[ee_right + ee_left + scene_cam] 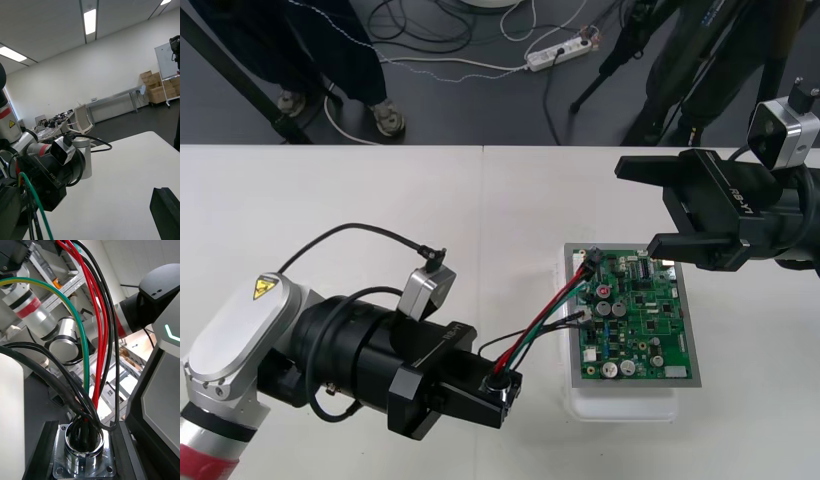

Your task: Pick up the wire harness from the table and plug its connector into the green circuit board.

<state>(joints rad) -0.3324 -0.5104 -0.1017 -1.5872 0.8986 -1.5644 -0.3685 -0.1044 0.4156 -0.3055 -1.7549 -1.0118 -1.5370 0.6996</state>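
The left claw (500,388) is pinching the round metal socket (83,452) of the red, black and green wire harness (540,325) beside the green circuit board (645,320) on the light table (330,200), probably steadying the wires. Their other end is at the board's far-left corner, seating unclear; the spread right claw (638,205) is hovering above.

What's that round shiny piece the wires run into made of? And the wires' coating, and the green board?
The round socket looks like polished metal: silvery, with bright reflections. The wires seem sheathed in smooth, glossy plastic, red, black and green. The green circuit board looks like a rigid lacquered laminate, though that is a guess.
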